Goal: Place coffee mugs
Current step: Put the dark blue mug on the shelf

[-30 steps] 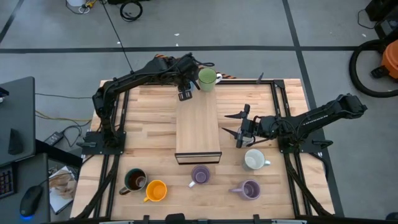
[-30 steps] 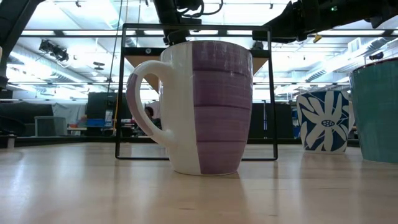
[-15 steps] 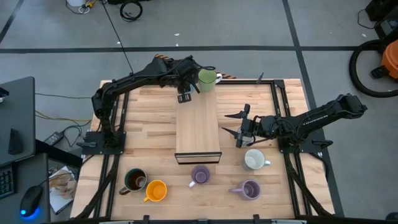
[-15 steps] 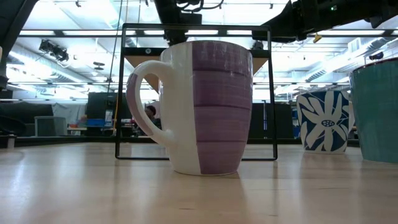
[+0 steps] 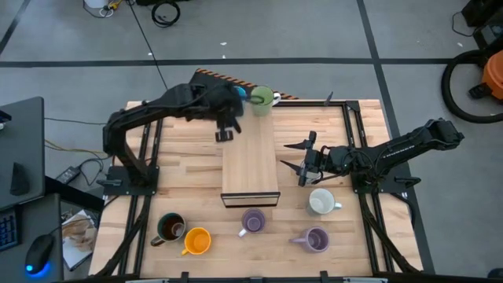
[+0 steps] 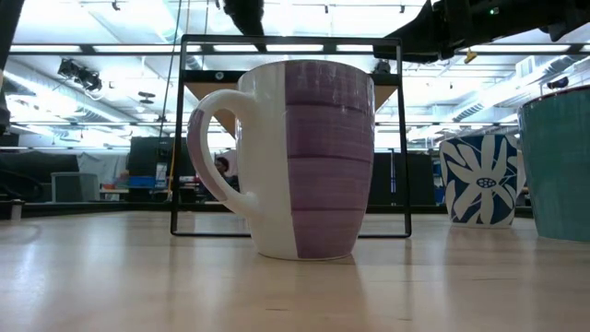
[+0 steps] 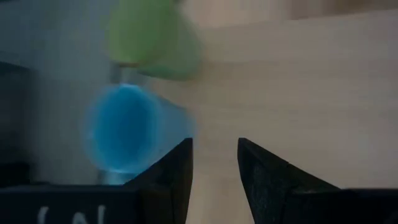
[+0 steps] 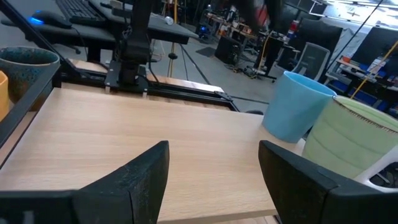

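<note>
A green mug and a blue mug stand side by side at the far end of a raised wooden board. The left wrist view shows the blue mug and the green mug ahead of my left gripper. My left gripper hangs open over the board's far left edge with nothing between its fingers. My right gripper waits open to the right of the board, pointing level at it. A white mug, two lavender mugs, a dark brown mug and an orange mug stand near the front edge.
A black metal frame runs around the table top. The low view is filled by a lavender mug close up, with a blue-flowered white mug behind it. Bare wood lies left of the board.
My left gripper has drawn back from the green mug, going up and toward the table's near side, still open. The arm still partly covers the blue mug beside the green one. Both mugs stay where they were.
</note>
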